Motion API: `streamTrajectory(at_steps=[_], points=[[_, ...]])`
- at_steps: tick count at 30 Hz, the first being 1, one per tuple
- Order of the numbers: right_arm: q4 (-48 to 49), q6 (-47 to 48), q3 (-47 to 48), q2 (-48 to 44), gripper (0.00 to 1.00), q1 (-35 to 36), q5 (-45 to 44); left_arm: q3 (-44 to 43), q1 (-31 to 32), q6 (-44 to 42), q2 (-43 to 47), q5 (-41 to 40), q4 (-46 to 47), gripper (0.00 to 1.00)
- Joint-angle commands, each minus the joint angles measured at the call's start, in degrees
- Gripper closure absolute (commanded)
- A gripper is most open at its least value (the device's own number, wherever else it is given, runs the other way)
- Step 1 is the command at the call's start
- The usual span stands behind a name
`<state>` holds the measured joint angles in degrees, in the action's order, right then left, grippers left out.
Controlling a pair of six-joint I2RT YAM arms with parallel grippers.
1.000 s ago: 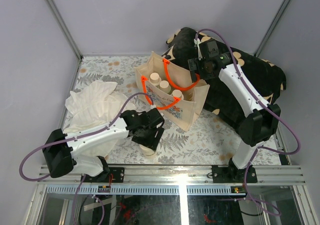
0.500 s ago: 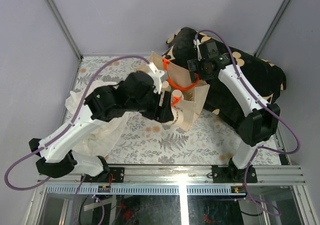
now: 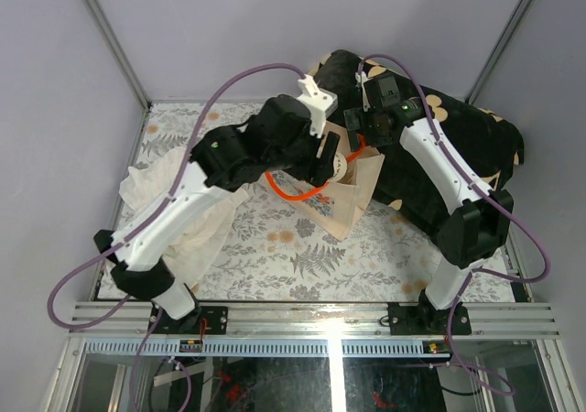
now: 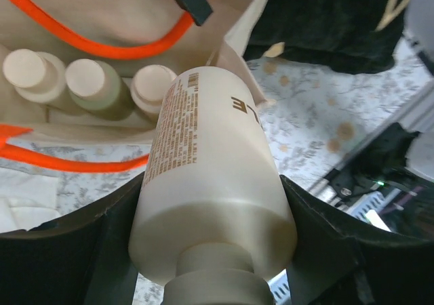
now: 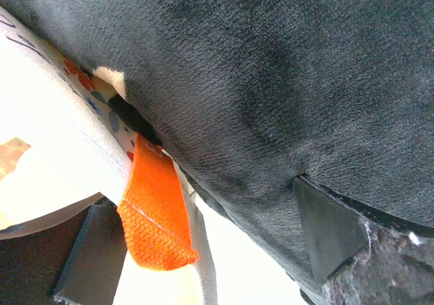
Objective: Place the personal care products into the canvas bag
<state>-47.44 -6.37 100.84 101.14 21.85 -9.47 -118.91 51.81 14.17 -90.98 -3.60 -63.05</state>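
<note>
My left gripper is shut on a cream bottle with brown print and holds it just above the open canvas bag. The bottle's base points toward the bag's mouth. Three more bottles stand inside along one wall: two cream and one pale olive. The orange handles loop over the opening. My right gripper is at the bag's far rim, its jaws wide apart. The bag wall and an orange handle end lie by one finger.
A black cloth with tan flower marks is heaped behind and right of the bag and presses against my right gripper. A thin white plastic bag lies at the left on the floral tablecloth.
My left arm picked the bottle up from the front of the table and carried it back and right to above the bag. The right arm has not moved.
</note>
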Motion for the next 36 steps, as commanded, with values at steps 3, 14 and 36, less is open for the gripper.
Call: streamTrajectory(at_steps=[3,14,36], points=[[-2.0,-0.85,0.14,-4.64,0.0,-0.09,-3.97,-5.56,-0.78,-8.43,-4.83,-10.99,10.98,1.0],[-4.16,-1.2,0.51,-7.26,0.01,-0.17,-8.69,-2.78,-3.76,-11.02,-10.8,-5.31,17.09,1.0],[-3.34,-3.18,4.81,-12.99,0.01,-1.29,-25.45,-0.72,-3.91,-10.71,-21.15,19.26,17.4,1.0]])
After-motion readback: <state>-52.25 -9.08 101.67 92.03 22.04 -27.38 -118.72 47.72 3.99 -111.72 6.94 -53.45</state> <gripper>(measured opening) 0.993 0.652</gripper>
